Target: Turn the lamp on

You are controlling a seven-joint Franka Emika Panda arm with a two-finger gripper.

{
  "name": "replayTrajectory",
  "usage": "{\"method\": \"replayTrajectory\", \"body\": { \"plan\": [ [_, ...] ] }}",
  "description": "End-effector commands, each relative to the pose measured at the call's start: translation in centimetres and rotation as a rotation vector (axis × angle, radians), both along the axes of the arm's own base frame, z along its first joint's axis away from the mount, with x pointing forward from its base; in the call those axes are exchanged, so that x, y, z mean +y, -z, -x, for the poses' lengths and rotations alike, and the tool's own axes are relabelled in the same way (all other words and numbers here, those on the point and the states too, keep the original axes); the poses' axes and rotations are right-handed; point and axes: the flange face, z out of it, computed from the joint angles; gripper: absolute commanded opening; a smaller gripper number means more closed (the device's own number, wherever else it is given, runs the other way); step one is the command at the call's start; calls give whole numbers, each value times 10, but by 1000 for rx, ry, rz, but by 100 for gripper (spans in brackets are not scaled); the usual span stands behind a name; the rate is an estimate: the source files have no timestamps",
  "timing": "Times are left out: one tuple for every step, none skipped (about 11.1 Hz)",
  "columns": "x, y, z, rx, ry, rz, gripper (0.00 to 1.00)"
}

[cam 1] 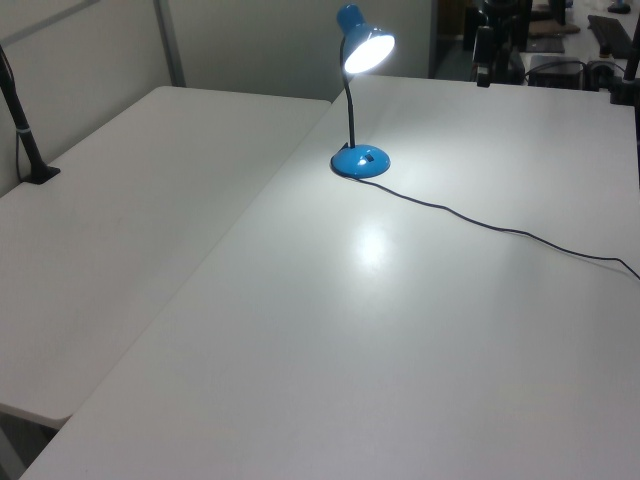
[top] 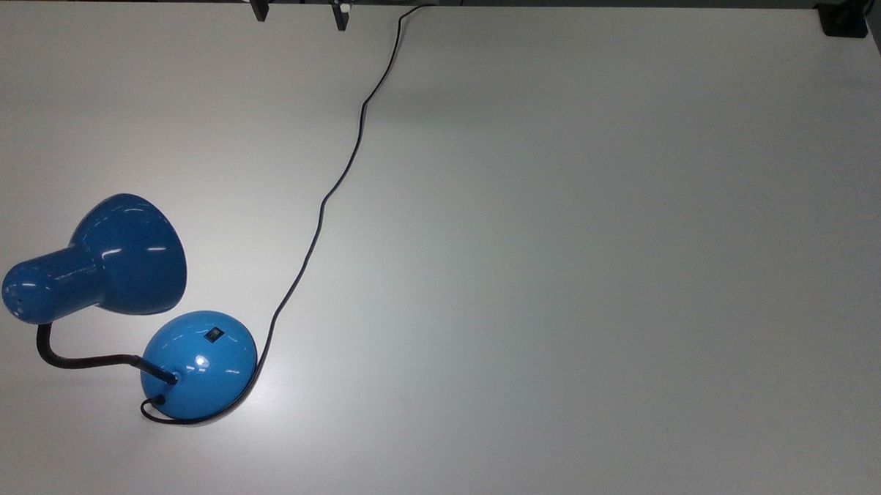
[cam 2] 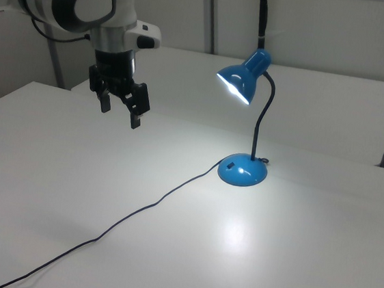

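Note:
The blue lamp [top: 117, 262] stands at the top view's lower left, and its bell shade [cam 2: 240, 80] glows and throws a bright patch on the white table [top: 594, 245]. A small black switch [top: 214, 335] sits on the lamp's round domed base [top: 200, 364]. The thin black cord [top: 325, 199] runs from the base to the table's far edge. My gripper [cam 2: 121, 112] hangs open in the air well away from the lamp, at the top view's upper edge [top: 300, 14], with nothing between its fingers.
A black clamp [top: 844, 20] sits at the table's corner at the top view's upper right. A second white table [cam 1: 120, 200] with a black post [cam 1: 25, 130] adjoins on the left view's left. The cord [cam 1: 500, 228] trails across the table.

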Motion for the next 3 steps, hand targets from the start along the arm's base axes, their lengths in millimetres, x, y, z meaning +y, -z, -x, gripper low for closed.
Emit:
{"method": "replayTrajectory", "body": {
  "plan": [
    [2, 1, 0, 19, -60, -16, 100],
    [-2, -5, 0, 8, -51, -15, 100],
    [-7, -7, 0, 3, -47, -15, 100]
  ]
}}
